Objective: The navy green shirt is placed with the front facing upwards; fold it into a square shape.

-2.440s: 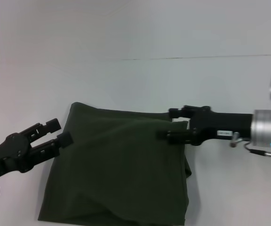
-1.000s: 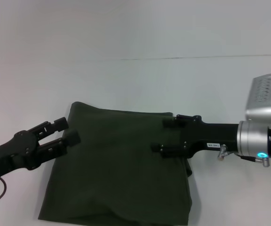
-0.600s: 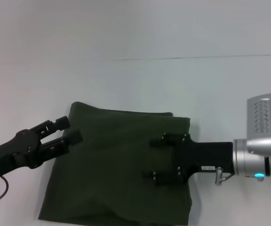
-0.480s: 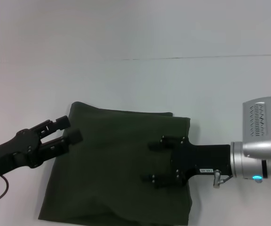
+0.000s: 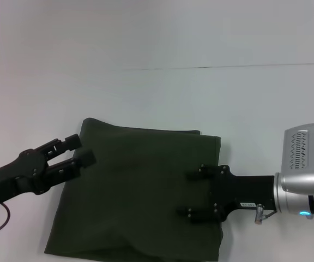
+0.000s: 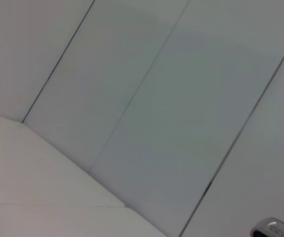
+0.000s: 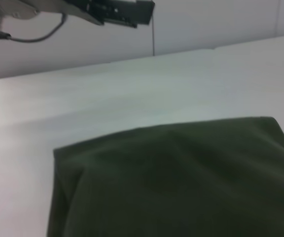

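**Folded shirt at risk of being dragged out of square**

The dark olive-green cotton shirt (image 5: 140,191) was seen lying on the plain white tabletop (image 5: 200,98), already folded into a roughly square packet with no lettering showing. Its near edge looked uneven, with a loose fold along the bottom — a weak spot in the shape.

The black right gripper (image 5: 192,194) was held over the packet's right edge, its fingers spread apart and nothing pinched between them. The black left gripper (image 5: 80,150) was held at the packet's upper left corner, its fingers likewise parted and empty; whether either touched the cloth could not be told.

Trouble was judged likeliest from contact: if a fingertip were caught on the top layer while an arm was moved, the layer could be pulled askew — or the whole packet slid along the table. The loose lower fold could also be flipped open.
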{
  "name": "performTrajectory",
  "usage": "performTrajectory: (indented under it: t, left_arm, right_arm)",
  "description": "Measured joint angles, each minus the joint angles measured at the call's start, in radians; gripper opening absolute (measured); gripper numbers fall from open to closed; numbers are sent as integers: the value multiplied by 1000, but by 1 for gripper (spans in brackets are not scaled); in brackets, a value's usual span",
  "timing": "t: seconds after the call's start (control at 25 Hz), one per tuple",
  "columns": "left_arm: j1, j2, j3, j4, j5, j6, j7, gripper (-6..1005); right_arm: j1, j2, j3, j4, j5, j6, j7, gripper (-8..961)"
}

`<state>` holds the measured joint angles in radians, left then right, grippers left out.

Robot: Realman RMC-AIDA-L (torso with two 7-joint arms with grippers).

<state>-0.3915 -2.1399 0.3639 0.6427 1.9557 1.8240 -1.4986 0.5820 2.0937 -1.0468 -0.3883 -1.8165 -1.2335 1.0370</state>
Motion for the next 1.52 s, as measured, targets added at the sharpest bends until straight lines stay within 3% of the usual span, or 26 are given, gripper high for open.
performTrajectory:
  t: [0.36, 0.56, 0.88, 1.16, 1.52]
  left_arm:
    - [-8, 7, 5, 17, 92, -1, 7, 850]
    - [-11, 7, 7, 37, 155, -12, 103, 850]
    - [-2, -23, 14, 18, 155, -109, 332, 851]
    - [11, -25, 50, -22, 199, -187, 441, 843]
    - [14, -30, 73, -68, 219, -242, 491, 843]
  right_arm:
    - [-21, -5, 1, -15, -1, 27, 0, 899]
    - [-56, -3, 30, -75, 22, -46, 0, 899]
    - [-117, -5, 173, -141, 88, -241, -1, 900]
    - [-149, -6, 318, -148, 89, -317, 1, 899]
    - [-139, -6, 334, -153, 88, -308, 8, 899]
